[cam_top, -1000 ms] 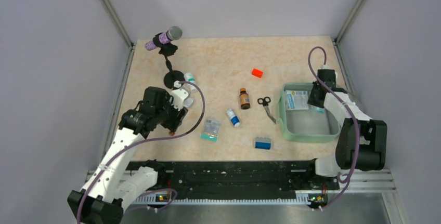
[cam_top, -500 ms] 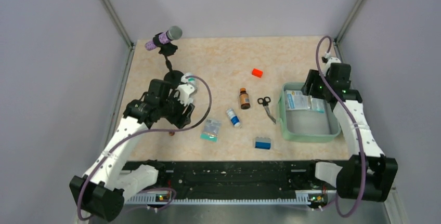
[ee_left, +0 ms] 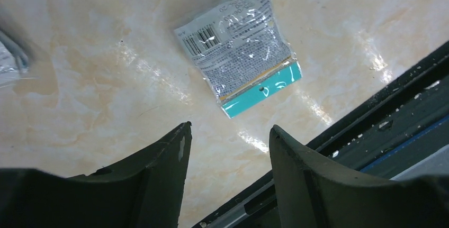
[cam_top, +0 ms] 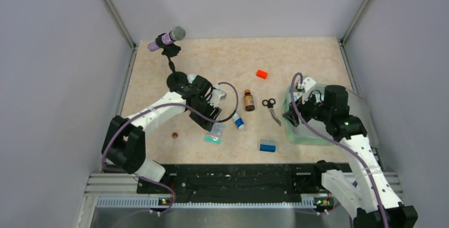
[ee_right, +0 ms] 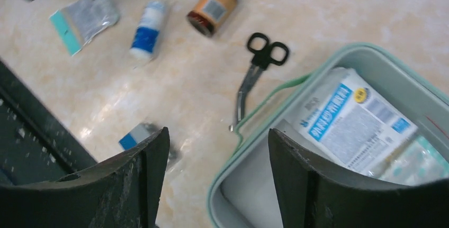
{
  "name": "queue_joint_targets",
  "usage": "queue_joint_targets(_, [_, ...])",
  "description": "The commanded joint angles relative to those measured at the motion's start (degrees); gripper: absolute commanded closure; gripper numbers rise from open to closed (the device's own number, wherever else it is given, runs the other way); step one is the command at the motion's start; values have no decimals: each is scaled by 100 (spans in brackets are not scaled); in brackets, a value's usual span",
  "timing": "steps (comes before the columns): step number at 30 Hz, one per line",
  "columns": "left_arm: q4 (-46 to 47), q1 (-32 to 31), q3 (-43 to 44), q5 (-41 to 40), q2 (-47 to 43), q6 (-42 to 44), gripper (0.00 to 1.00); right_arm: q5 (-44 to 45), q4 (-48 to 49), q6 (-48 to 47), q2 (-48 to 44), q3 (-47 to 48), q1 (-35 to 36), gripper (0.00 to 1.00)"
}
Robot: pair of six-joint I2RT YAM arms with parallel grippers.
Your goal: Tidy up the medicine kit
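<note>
The medicine kit (cam_top: 307, 140) is a mint-green open case at the right, partly hidden by my right arm. In the right wrist view its rim (ee_right: 312, 74) shows, with a white and blue printed packet (ee_right: 352, 119) lying inside. My right gripper (cam_top: 290, 118) hangs open over the case's left side, nothing between its fingers (ee_right: 218, 135). My left gripper (cam_top: 213, 120) is open and empty just short of a clear packet with a teal strip (ee_left: 238, 48), which lies flat on the table (cam_top: 214, 133).
On the table between the arms lie a brown bottle (cam_top: 249, 101), black scissors (cam_top: 271, 109), a white and blue tube (cam_top: 238, 120), a blue block (cam_top: 268, 145) and an orange-red block (cam_top: 261, 74). A microphone stand (cam_top: 169, 40) stands back left. A black rail (ee_left: 381, 133) runs along the near edge.
My right gripper opened and moved up and left to above the case's left side. My left arm swung right, from the table's left side to the teal-strip packet.
</note>
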Motion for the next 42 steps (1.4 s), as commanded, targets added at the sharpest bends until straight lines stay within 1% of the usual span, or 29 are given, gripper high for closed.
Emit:
queue_joint_targets(1, [225, -8, 67, -274, 556, -603, 39, -257, -224, -918, -415, -180, 521, 32])
queue_joint_targets(4, [284, -7, 103, -482, 924, -724, 38, -211, -276, -925, -428, -274, 526, 32])
queue_joint_targets(7, [294, -11, 239, -502, 1270, -807, 39, -153, -262, -960, -548, -399, 530, 32])
queue_joint_targets(12, [402, -12, 436, -641, 1732, -871, 41, -61, -255, -991, -706, -516, 530, 32])
queue_joint_targets(18, [353, -85, 657, -537, 2121, -891, 44, -32, -252, -1058, -679, -518, 527, 32])
queue_joint_targets(24, [-52, -117, 1080, -328, 2051, -725, 45, -2, -251, -1073, -725, -542, 522, 32])
queue_joint_targets(27, [-211, -123, 1538, -698, 1909, -490, 43, 14, -251, -1099, -742, -590, 526, 32])
queue_joint_targets(29, [-87, -124, 1673, -934, 1768, -311, 43, 10, -249, -1104, -743, -603, 523, 32])
queue_joint_targets(32, [176, -121, 1667, -882, 1688, -232, 43, 14, -258, -1102, -764, -576, 525, 32])
queue_joint_targets(36, [145, -122, 1648, -693, 1952, -419, 44, 10, -242, -1102, -822, -593, 525, 32])
queue_joint_targets(42, [599, -125, 1096, -772, 1899, -371, 46, 66, -203, -1114, -892, -698, 529, 32])
